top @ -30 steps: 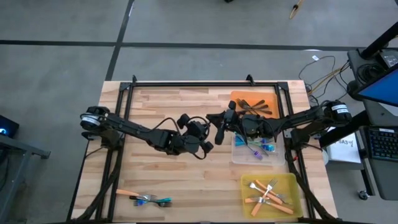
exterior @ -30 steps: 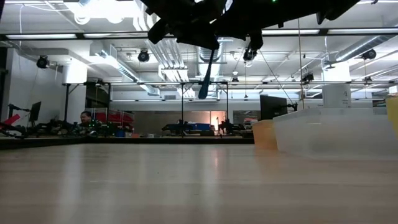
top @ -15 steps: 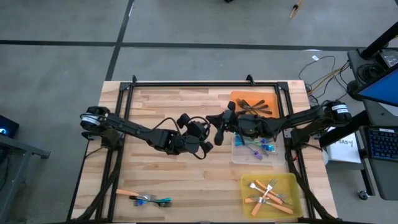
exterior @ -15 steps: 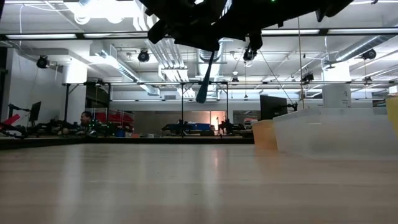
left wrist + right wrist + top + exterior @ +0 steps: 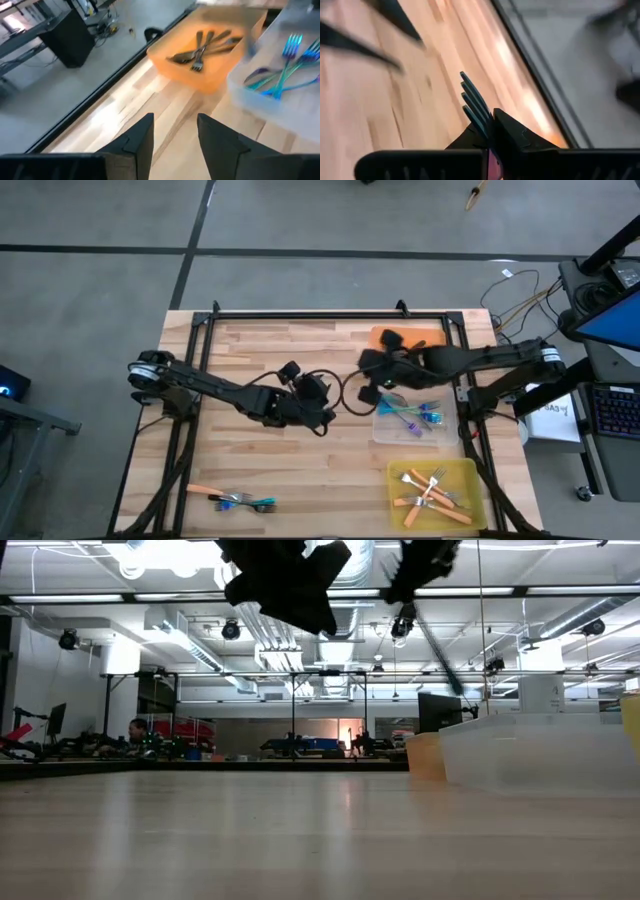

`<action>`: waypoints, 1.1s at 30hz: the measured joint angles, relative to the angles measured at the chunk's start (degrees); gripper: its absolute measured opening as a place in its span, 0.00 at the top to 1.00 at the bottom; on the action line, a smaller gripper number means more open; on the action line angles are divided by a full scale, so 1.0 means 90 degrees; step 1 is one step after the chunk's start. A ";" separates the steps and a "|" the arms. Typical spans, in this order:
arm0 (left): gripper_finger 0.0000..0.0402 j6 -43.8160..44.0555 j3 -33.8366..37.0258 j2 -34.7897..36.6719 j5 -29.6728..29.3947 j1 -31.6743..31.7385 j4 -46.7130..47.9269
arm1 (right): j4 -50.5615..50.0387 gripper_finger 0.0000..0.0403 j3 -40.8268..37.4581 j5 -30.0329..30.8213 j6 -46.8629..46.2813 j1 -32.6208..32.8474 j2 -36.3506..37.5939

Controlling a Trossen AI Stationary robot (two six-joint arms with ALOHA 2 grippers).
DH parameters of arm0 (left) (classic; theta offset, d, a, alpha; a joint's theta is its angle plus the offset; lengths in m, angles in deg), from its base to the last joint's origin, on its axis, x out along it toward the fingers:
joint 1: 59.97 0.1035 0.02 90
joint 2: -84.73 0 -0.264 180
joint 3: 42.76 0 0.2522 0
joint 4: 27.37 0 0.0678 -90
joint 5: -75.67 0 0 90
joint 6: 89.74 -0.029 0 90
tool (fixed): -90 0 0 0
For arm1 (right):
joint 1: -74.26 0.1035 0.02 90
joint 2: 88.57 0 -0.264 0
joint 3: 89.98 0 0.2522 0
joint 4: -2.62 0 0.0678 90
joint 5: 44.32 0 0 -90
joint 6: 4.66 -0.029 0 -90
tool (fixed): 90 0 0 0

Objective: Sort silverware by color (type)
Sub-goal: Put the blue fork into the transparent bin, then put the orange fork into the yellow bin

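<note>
I see the wooden table (image 5: pixel 300 470) with both arms mid-table. Since a second ago my right gripper (image 5: pixel 372 370) has swung back toward the orange tray (image 5: pixel 432 336), clamped on a fork (image 5: pixel 476 107) whose tines only its wrist camera shows. My left gripper (image 5: pixel 174 131) now stands parted and empty, having let go. Blue-handled forks (image 5: pixel 410 417) lie in the clear tray (image 5: pixel 382 432), orange-handled forks (image 5: pixel 430 488) in the yellow tray (image 5: pixel 400 505), three loose forks (image 5: pixel 232 498) near the front edge.
</note>
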 joint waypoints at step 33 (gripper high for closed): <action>0.67 0.2480 -0.0994 0.0053 0.3197 -0.1187 0.6141 | -0.2989 0.85 -0.1755 -0.2380 -0.3252 0.0379 -0.0002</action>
